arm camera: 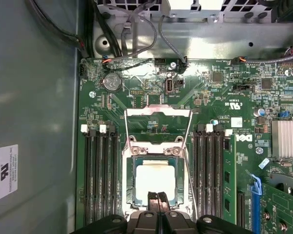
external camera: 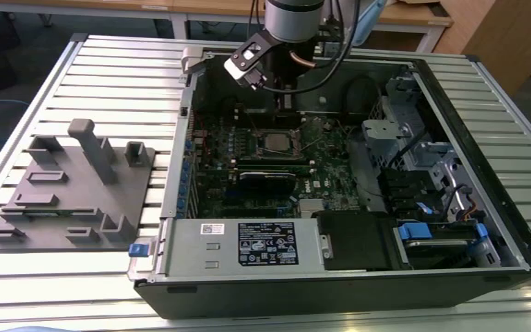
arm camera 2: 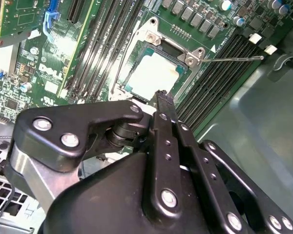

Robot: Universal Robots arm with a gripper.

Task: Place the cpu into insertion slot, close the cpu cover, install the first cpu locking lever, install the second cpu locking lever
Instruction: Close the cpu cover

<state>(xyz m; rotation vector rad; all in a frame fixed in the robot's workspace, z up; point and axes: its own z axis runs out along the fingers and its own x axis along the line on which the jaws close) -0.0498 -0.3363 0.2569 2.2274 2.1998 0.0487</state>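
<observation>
Workshop setup with wooden desks at the back and a slatted metal table (external camera: pixel 108 69) up front. On the exterior view's left there's a grey moulded fixture block (external camera: pixel 67 190) sitting on the slats. Beside it, toward the middle, is an open computer case (external camera: pixel 339 283) lying on its side with the green motherboard (external camera: pixel 247 180) showing. The arm comes down into the case from the far side.

In both wrist views the gripper (arm camera: pixel 157 196) hangs right over the socket area. Its two thin fingers (arm camera 2: pixel 162 105) are pressed together with nothing between them. The tips sit above the near edge of the cpu (arm camera: pixel 155 179); can't tell if they actually touch it.

The cpu looks dropped into the insertion slot (arm camera: pixel 129 175), pale top facing up. The cpu cover (arm camera: pixel 158 112) is flipped open on the far side of the socket, board visible through its window. One thin wire lever (arm camera 2: pixel 234 59) sticks out sideways over the memory slots.
</observation>
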